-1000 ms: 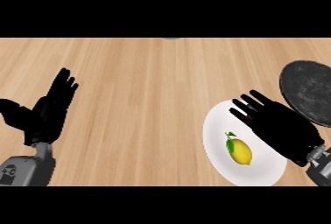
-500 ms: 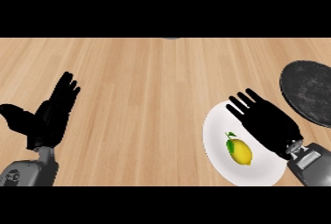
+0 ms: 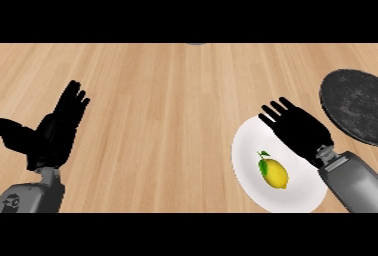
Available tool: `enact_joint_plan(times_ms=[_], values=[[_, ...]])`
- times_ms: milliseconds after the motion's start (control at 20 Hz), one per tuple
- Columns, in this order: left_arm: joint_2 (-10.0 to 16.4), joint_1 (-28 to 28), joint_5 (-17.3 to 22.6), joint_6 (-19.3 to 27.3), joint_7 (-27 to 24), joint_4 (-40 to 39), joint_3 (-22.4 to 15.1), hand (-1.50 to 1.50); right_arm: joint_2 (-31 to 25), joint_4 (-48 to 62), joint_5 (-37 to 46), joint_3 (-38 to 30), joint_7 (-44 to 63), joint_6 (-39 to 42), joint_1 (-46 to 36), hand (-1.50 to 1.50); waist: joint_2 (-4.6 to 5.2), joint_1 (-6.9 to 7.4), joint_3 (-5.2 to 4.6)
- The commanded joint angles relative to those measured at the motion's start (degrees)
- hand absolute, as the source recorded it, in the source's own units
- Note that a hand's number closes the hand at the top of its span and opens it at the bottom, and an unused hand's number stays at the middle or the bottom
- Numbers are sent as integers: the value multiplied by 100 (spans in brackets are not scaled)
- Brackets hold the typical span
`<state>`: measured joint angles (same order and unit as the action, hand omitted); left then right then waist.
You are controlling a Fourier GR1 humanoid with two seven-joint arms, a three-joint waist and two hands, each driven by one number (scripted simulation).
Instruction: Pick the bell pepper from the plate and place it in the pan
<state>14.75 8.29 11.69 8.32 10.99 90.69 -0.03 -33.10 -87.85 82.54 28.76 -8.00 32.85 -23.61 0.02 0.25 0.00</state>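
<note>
The pepper (image 3: 275, 173), small, yellow and oval with a green stem, lies on the plate (image 3: 247, 150) a little nearer the robot than the plate's middle; its long axis runs roughly away from the robot, stem end at the far side and tipped slightly left; nothing touches it. The right hand (image 3: 299, 131) hangs over the plate's far right part, fingers straight and spread, pointing away and to the left, holding nothing; the pepper sits on the wrist side of that hand, nearer the robot and a little left, so the palm is already beyond it. I judge that the grasp is not yet begun, and that the hand must draw back and left to bring its fingers over the pepper, closing across the short axis. The pan (image 3: 358, 110) lies just right of the hand, beside the plate's far right rim; whether they touch is hidden. The left hand (image 3: 53, 137) rests open at the left edge, fingers up, well apart from the plate; the right is plainly the nearer.
</note>
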Motion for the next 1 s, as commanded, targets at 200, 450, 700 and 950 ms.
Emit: enact_joint_plan(times_ms=[200,450,700,950], values=[[-16,-12,-89,-116,196,188,202,0,616,984,459,-215,-279,-790,27,-150,2,9,1],[46,264,-29,-325,462,28,360,0,646,1551,571,-608,-689,-1042,-149,-150,0,-5,0],[-195,101,-208,-259,128,25,330,0,828,1813,775,-609,-973,-950,-222,150,0,4,0],[-324,457,-375,-153,238,-211,220,0,1127,2502,875,-585,-1311,-1836,-405,150,11,10,2]])
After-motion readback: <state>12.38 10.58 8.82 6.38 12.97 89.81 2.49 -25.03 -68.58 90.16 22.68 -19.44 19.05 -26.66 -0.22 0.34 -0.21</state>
